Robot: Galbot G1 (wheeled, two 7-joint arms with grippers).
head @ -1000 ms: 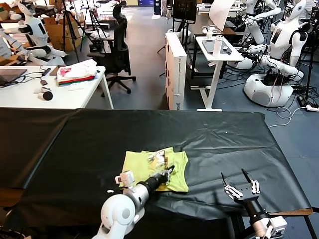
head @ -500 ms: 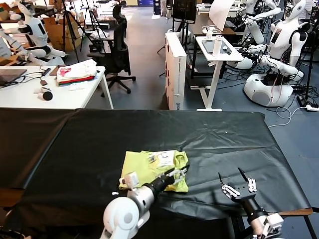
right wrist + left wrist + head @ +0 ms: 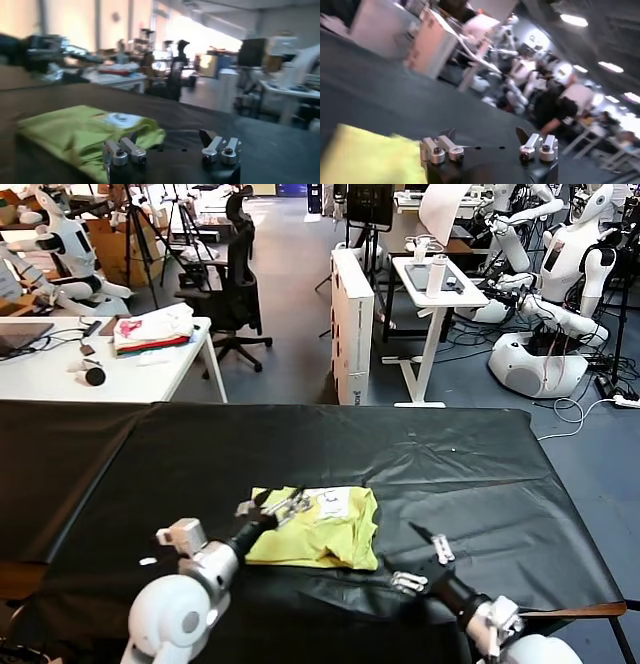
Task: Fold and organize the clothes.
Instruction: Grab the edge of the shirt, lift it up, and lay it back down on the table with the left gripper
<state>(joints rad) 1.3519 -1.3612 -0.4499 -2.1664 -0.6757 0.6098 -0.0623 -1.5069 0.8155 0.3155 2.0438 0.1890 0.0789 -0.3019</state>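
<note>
The T-shirt (image 3: 318, 528) sits folded into a compact lime-green bundle near the front middle of the black table (image 3: 480, 464), white print patch facing up. The left gripper (image 3: 268, 506) hovers above the bundle's left edge with its jaws spread wide and nothing between them, so it's released. The right gripper (image 3: 418, 556) is moving well above the table just off the bundle's right side, also wide open and empty.

What could go wrong, as I see it: the fold looks loose and a bit puffy on the right edge, so a fingertip dragging across it could flip a layer open and undo the fold. The left gripper is well above the cloth, but coming back down at an angle could snag the top layer. If the right one slides in low, I'd guess it bunches the fabric or the black table cover instead of getting under the shirt. The red and white fabric pile (image 3: 153, 330) on the far desk is well apart.
</note>
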